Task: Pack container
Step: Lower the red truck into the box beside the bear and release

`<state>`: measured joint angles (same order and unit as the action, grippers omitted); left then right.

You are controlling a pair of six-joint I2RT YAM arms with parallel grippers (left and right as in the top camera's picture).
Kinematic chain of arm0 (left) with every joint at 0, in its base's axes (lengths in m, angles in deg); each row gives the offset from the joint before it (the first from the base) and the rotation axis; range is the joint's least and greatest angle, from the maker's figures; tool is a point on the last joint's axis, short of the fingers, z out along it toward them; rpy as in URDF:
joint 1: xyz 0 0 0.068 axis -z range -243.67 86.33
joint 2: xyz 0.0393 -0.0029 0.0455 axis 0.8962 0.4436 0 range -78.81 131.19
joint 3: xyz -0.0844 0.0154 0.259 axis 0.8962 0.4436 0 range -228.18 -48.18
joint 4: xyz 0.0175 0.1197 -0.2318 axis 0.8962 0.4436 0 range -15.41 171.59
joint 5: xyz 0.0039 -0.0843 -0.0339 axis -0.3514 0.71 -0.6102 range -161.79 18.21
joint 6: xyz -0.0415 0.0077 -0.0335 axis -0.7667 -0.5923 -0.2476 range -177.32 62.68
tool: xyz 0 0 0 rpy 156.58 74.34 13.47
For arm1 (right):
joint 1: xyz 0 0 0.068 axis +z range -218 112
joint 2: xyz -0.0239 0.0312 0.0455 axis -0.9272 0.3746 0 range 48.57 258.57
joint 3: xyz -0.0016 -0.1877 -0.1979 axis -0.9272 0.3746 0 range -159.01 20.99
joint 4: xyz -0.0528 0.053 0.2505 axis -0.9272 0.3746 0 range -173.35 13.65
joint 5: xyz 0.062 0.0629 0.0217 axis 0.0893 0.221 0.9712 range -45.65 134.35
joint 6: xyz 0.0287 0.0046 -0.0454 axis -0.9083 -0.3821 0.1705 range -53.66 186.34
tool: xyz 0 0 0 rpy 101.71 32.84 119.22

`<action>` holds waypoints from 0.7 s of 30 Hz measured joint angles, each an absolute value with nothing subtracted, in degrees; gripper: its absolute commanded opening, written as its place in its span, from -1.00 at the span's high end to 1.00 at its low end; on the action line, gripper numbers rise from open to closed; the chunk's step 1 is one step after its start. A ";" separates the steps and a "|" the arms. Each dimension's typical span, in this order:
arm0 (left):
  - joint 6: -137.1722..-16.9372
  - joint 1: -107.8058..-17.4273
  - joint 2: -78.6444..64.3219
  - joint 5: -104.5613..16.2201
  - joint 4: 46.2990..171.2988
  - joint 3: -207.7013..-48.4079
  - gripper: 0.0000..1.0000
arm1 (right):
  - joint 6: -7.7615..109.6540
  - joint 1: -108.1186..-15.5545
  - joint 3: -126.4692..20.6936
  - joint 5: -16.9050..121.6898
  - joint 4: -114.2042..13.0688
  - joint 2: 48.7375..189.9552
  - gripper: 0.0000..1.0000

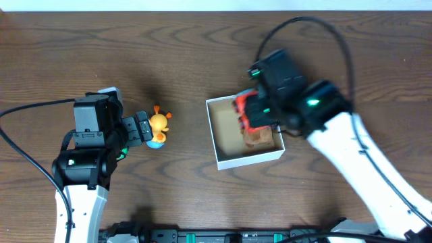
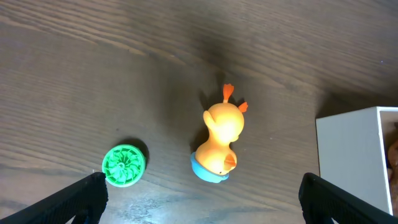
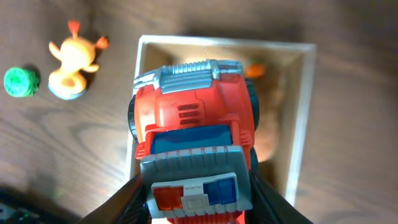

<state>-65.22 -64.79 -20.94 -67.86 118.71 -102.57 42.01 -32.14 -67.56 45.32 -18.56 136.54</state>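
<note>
The container (image 1: 225, 160) is a shallow white-walled box with a tan inside, at the table's middle; it also shows in the right wrist view (image 3: 303, 130) and at the left wrist view's right edge (image 2: 348, 155). My right gripper (image 3: 196, 205) is shut on a red toy truck (image 3: 193, 124) and holds it over the container (image 1: 246, 111). A brown toy (image 1: 258, 139) lies inside the box. An orange duck toy (image 1: 159, 127) with a blue cap lies left of the box. My left gripper (image 2: 202, 205) is open just before the duck (image 2: 221, 140).
A small green round toy (image 2: 124, 165) lies on the table left of the duck, near my left finger; it also shows in the right wrist view (image 3: 20, 81). Black cables trail from both arms across the dark wood table (image 1: 169, 54).
</note>
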 measured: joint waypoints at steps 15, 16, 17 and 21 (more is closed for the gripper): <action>-65.22 -64.79 -20.94 -67.89 118.71 -102.57 -0.96 | 32.98 -26.50 -67.54 42.35 -25.90 155.22 0.98; -65.22 -64.79 -20.94 -67.89 118.73 -102.57 -0.96 | 32.83 -26.64 -67.54 42.04 -26.49 155.97 0.98; -65.22 -64.79 -20.94 -67.89 118.69 -102.57 -0.96 | 32.61 -26.88 -67.54 41.78 -27.48 156.82 0.97; -65.22 -64.79 -20.94 -67.89 118.71 -102.57 -0.96 | 32.24 -27.99 -67.54 41.13 -29.90 159.31 0.95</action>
